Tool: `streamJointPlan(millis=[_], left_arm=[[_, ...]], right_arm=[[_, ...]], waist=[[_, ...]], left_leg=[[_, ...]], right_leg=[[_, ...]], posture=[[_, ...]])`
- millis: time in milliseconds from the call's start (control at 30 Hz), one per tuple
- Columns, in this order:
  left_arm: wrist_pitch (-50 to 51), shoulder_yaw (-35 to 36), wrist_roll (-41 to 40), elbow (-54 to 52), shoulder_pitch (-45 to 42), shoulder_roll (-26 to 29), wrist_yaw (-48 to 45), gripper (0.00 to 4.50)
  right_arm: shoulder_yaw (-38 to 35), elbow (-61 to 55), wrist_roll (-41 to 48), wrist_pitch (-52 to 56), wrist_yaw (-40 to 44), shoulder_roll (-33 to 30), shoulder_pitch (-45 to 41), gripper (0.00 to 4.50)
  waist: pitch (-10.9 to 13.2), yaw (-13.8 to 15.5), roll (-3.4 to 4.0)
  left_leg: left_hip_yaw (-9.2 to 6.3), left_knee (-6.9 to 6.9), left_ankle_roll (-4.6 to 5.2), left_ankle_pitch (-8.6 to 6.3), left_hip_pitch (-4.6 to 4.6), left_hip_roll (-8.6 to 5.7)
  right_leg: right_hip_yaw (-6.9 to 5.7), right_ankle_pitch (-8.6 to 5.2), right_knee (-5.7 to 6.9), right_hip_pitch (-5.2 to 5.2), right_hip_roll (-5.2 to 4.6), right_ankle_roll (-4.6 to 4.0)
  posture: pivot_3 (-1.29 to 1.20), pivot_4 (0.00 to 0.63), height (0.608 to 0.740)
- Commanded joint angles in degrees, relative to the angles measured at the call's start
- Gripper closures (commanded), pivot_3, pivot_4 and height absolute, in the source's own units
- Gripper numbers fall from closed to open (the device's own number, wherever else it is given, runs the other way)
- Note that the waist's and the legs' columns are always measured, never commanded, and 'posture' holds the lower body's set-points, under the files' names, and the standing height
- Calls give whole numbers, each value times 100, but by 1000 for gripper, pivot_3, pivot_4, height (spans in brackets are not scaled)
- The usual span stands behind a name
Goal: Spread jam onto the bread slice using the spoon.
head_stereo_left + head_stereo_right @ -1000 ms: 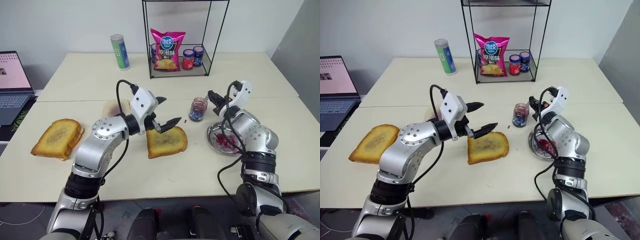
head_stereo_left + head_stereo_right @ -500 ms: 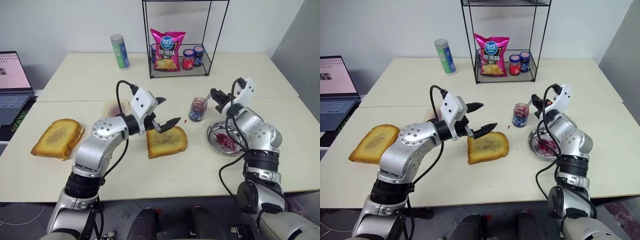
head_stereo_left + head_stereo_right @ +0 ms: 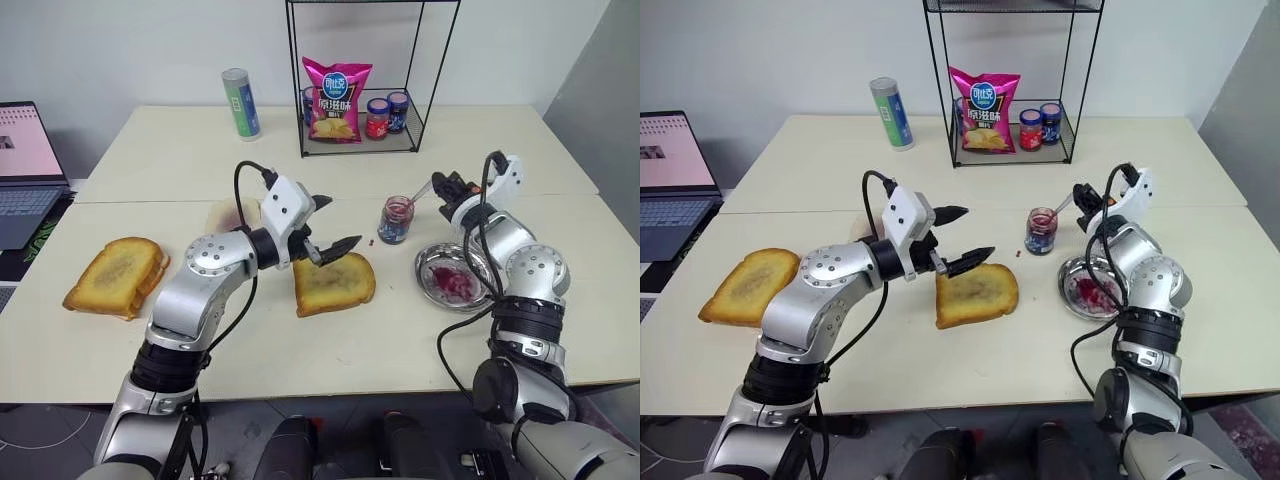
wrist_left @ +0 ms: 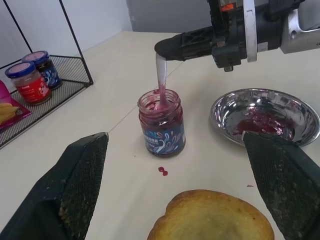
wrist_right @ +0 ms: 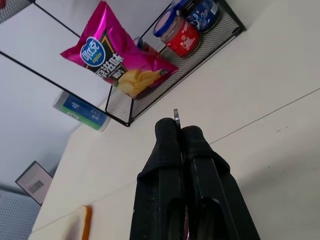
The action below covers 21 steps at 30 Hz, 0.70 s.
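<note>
While the spoon (image 4: 161,80) is pinched in the closed right gripper (image 4: 167,49) and dipped in the jam (image 4: 162,125), the left gripper (image 3: 333,223) is held empty and wide over the bread (image 3: 333,283); a gentle scooping lift is advised.

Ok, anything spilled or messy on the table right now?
Yes: small red jam drops lie on the table, between the open jam jar and the bread slice. Nothing else looks out of place.
</note>
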Motion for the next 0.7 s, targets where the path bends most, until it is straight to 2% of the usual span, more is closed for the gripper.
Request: streamJointPlan(millis=[33, 400, 700], left_arm=[[-179, 41, 4, -33, -152, -26, -43, 0], [-202, 63, -20, -41, -136, -12, -100, 0], [-222, 126, -47, -54, -107, 52, -182, 0]], right_arm=[[-107, -208, 212, -74, -104, -76, -241, 4482], [-316, -129, 524, -134, -364, -34, -389, 4482], [-903, -115, 1346, -173, -946, 188, -441, 4482]], waist=[[0, 0, 0], [0, -2, 0], [0, -2, 0]], left_leg=[[0, 0, 0, 0, 0, 0], [0, -1, 0, 0, 0, 0], [0, -1, 0, 0, 0, 0]], right_leg=[[0, 0, 0, 0, 0, 0], [1, 0, 0, 0, 0, 0], [1, 0, 0, 0, 0, 0]], posture=[[0, 150, 740], [0, 150, 740], [0, 150, 740]])
